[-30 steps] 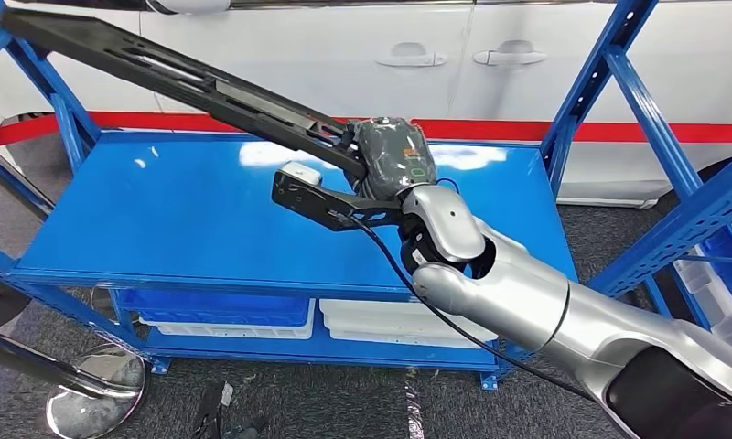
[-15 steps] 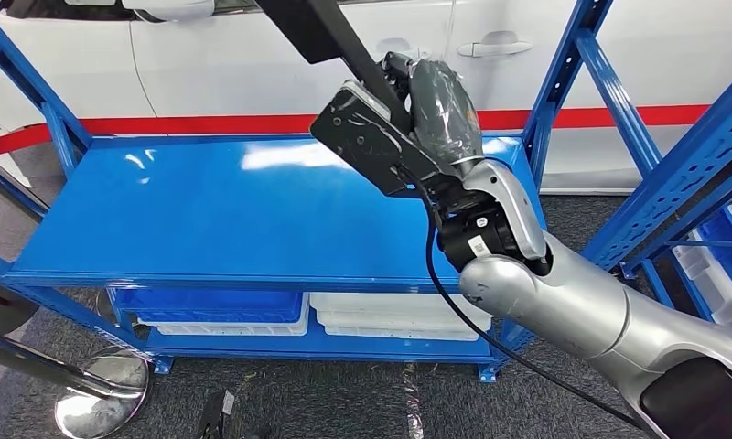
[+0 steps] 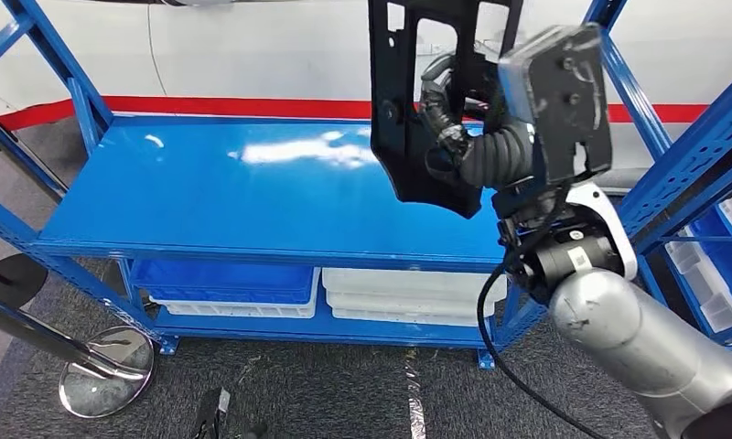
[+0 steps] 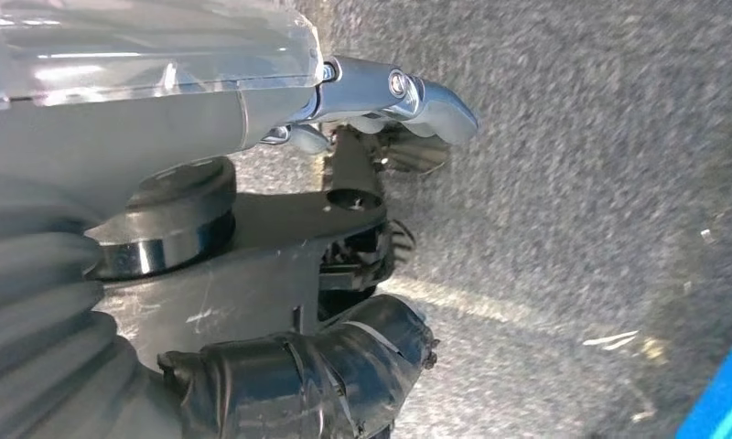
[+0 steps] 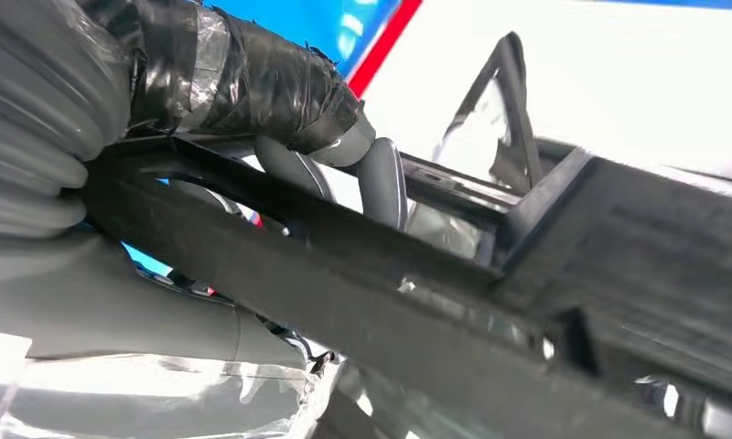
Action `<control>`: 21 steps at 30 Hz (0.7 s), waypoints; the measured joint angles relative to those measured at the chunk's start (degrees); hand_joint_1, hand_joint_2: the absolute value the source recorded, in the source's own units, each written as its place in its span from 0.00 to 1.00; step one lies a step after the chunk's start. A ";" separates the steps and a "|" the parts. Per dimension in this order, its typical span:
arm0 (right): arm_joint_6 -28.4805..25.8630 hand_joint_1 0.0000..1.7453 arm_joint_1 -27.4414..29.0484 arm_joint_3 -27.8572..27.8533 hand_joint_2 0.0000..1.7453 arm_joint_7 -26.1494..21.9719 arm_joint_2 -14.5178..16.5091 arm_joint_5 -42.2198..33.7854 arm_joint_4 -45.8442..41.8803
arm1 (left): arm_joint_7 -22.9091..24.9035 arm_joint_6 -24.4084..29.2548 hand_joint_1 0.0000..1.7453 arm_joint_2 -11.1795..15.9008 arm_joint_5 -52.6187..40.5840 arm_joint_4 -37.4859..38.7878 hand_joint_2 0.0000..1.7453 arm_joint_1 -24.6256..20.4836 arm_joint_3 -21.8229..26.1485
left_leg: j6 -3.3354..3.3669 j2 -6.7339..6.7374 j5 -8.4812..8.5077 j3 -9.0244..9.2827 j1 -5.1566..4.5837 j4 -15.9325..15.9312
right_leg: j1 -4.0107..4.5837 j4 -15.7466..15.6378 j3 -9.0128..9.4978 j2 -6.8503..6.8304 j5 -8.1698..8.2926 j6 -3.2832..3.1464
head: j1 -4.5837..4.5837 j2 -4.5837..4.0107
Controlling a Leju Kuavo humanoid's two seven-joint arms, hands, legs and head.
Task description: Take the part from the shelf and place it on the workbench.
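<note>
The right hand [image 3: 454,137] is clamped on the black part [image 3: 408,101], holding it upright above the right end of the blue shelf [image 3: 207,201], clear of its surface. In the right wrist view the fingers [image 5: 381,178] wrap over the part's bar. The left hand [image 4: 344,183] hangs over grey floor, fingers curled on nothing.

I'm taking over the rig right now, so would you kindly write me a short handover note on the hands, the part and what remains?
Right robot hand: grips the black part, held upright in the air above the blue shelf.
Left robot hand: hangs over grey floor, holding nothing; fingers curled in.
Done: part is off the shelf.
Left: carry it to the workbench, which is not in sight, and set it down.
</note>
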 joint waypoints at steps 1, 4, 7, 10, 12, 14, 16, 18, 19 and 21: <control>-0.33 1.00 0.65 -0.55 1.00 -0.66 -0.58 -1.44 -0.83 | -0.03 -0.22 0.00 -0.02 -0.15 0.00 1.00 -0.01 0.00 | -0.21 0.01 0.25 -0.64 0.07 0.39 | -0.22 -3.23 2.63 -0.02 1.35 0.15 | 0.01 0.00; -1.23 1.00 2.42 -2.10 1.00 -2.53 -2.09 -4.83 -3.15 | 0.01 -0.61 0.00 0.02 -0.46 0.00 1.00 -0.09 0.00 | -1.09 -0.13 0.84 -2.27 -0.08 1.69 | -0.26 -12.46 8.63 0.17 2.12 -0.18 | -0.04 0.01; -1.92 1.00 4.12 -3.41 1.00 -3.74 -3.42 -7.14 -5.01 | 0.10 -0.70 0.00 0.07 -0.73 0.01 1.00 0.07 0.00 | -2.25 -0.33 1.57 -2.93 -0.05 1.77 | -0.11 -13.37 8.05 0.30 2.68 -1.63 | -0.04 0.00; -2.12 1.00 4.94 -4.12 1.00 -3.99 -4.18 -8.13 -6.28 | 0.15 -0.71 0.00 0.09 -0.88 0.02 1.00 0.19 0.00 | -3.06 -0.26 -3.59 -4.99 0.10 6.26 | -0.26 -13.50 6.43 0.15 4.30 -3.04 | -0.40 0.01; -2.04 1.00 5.42 -4.58 1.00 -4.01 -4.63 -8.32 -7.01 | 0.29 -0.86 0.00 0.05 -1.00 0.02 1.00 0.10 0.00 | -3.21 -0.26 -8.53 -6.66 0.10 13.24 | -0.08 -13.45 5.06 0.11 5.35 -3.42 | -0.57 0.01; -1.93 1.00 5.90 -4.97 1.00 -4.04 -5.09 -8.44 -7.55 | 0.81 -1.07 0.00 0.04 -1.32 0.03 1.00 0.00 0.00 | -2.95 -0.27 -9.29 -6.28 -0.01 17.24 | 0.27 -13.34 3.56 0.13 6.45 -3.55 | -0.59 0.01; -1.71 1.00 6.30 -5.25 1.00 -4.07 -5.53 -8.63 -7.96 | 1.66 -1.09 0.00 0.08 -1.80 0.04 1.00 -0.12 0.00 | -2.03 -0.31 -6.54 -2.36 -0.42 14.07 | 0.64 -13.26 2.27 0.17 7.48 -3.58 | -0.60 0.01; -1.27 1.00 6.53 -5.58 1.00 -4.15 -6.02 -8.80 -8.34 | 2.61 -0.91 0.00 0.42 -2.29 0.04 1.00 -0.37 -0.02 | -0.56 -0.28 -5.68 3.59 -1.09 6.01 | 0.79 -13.30 1.49 0.11 8.42 -3.46 | -0.54 0.01; -1.02 1.00 6.63 -5.77 1.00 -4.23 -6.28 -8.82 -8.49 | 3.14 -0.80 0.00 0.67 -2.60 0.04 1.00 -0.51 -0.07 | -0.11 -0.31 -5.95 5.76 -1.40 2.68 | 0.72 -13.49 1.32 0.01 8.96 -3.26 | -0.53 0.01; -0.50 1.00 6.91 -6.14 1.00 -4.45 -6.68 -8.63 -8.69 | 4.36 -0.50 0.00 1.19 -3.23 0.04 1.00 -0.71 -0.24 | 0.33 -0.38 -6.11 7.19 -1.85 -0.64 | 0.42 -14.18 1.29 -0.18 10.16 -2.66 | -0.68 0.01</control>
